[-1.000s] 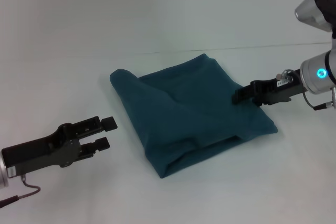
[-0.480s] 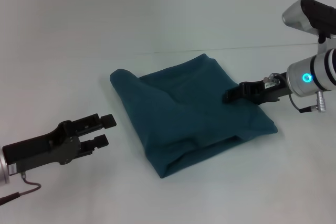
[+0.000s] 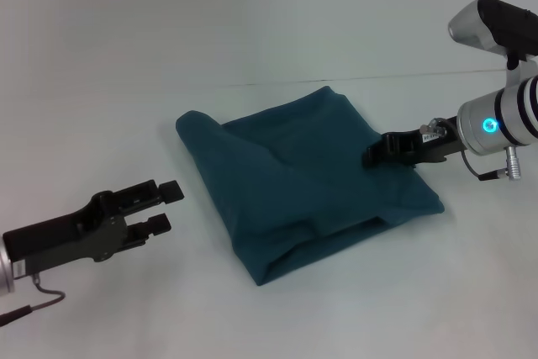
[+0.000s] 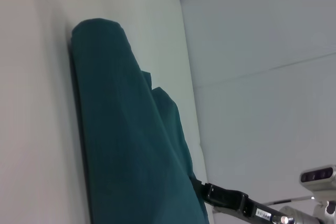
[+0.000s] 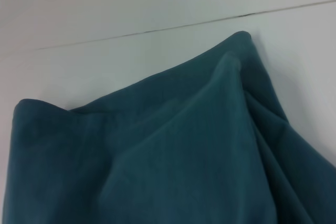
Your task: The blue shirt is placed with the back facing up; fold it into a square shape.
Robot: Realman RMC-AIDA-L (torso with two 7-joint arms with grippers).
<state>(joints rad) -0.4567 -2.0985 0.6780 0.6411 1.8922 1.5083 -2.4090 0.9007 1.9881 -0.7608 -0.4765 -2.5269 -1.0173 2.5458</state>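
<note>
Shirt (image 3: 307,187) nearly square on worktop (image 3: 126,81). Right hand (image 3: 374,157) at shirt's 3 o'clock edge, grip unclear. Left hand (image 3: 161,206) released, at 9 o'clock, apart. Flatten raised fold gently; avoid dragging layers.

Both grippers were matte black with blocky jaws. Behind the right gripper (image 3: 376,155) sat a silver wrist with black bands, a glowing blue ring and a white label. A thin grey cable trailed behind the left gripper (image 3: 165,207).

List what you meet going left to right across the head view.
left gripper, off the cloth, fingers apart → blue shirt, folded on the white table → right gripper at the shirt's right edge.
</note>
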